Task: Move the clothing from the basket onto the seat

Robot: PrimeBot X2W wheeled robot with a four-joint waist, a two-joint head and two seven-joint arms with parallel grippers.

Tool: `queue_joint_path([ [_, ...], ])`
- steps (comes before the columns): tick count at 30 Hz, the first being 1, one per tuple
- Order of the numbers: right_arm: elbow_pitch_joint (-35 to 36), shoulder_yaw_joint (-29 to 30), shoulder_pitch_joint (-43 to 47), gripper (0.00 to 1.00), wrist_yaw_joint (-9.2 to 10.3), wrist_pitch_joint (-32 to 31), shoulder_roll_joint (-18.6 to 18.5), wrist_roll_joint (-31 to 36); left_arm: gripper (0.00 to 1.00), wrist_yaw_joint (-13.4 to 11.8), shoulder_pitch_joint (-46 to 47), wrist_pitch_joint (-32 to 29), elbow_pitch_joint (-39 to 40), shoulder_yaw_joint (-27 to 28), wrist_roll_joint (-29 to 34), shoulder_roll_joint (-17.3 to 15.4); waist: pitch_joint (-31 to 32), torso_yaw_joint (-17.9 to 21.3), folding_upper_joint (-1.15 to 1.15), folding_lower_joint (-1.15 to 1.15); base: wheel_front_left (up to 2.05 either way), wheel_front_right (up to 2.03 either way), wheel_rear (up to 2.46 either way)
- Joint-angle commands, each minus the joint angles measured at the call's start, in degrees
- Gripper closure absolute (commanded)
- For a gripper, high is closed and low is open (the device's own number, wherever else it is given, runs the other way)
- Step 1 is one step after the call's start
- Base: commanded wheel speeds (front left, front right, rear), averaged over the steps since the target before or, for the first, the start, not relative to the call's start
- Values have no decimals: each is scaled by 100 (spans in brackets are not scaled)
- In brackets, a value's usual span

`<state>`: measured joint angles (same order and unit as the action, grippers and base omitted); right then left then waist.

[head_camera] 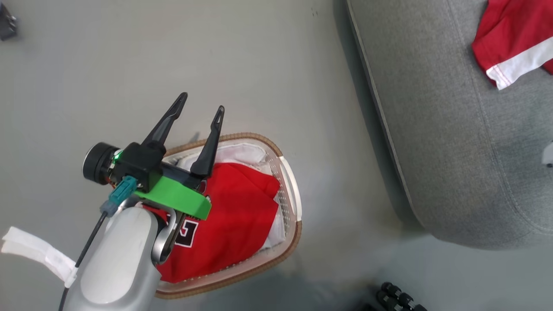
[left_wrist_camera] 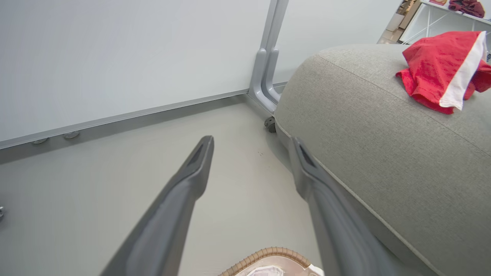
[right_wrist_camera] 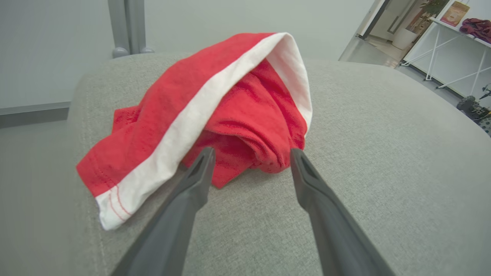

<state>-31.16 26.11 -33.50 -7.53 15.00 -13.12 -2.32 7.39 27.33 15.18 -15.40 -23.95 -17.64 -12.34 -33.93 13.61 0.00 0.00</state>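
Observation:
A red jersey (head_camera: 235, 216) with a black, white-edged number lies in the oval basket (head_camera: 288, 196) with the brown woven rim on the floor. My left gripper (head_camera: 203, 106) hangs open above the basket's far end, fingers spread and empty. A second piece of red clothing (right_wrist_camera: 215, 115) with a white stripe lies crumpled on the grey seat (right_wrist_camera: 383, 153). My right gripper (right_wrist_camera: 251, 155) is open just in front of it, fingertips at the cloth's near edge, holding nothing. That garment (head_camera: 514, 39) sits at the seat's (head_camera: 453, 129) far right in the head view.
Grey floor (head_camera: 259, 65) lies between basket and seat. A white wall panel with a grey metal post (left_wrist_camera: 266, 61) stands behind the seat's (left_wrist_camera: 383, 153) end. Dark wheels (head_camera: 399, 298) show at the bottom edge. White tables (right_wrist_camera: 448, 53) stand far off.

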Motion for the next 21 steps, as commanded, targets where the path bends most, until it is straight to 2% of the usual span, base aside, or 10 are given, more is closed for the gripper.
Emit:
queue_joint_path([
  [1,158,-131,173,0,8,27,63,-131,0,16,-134,-4,-53,118,28,52,385,-157,0,0,0,0,0],
  [10,847,-1201,632,0,8,27,510,-465,0,16,-521,-5,-312,1052,305,364,984,-506,0,0,0,0,0],
  [21,650,-2248,725,0,8,27,873,-733,0,-30,-833,-4,-802,2313,717,736,1577,-948,0,0,0,0,0],
])
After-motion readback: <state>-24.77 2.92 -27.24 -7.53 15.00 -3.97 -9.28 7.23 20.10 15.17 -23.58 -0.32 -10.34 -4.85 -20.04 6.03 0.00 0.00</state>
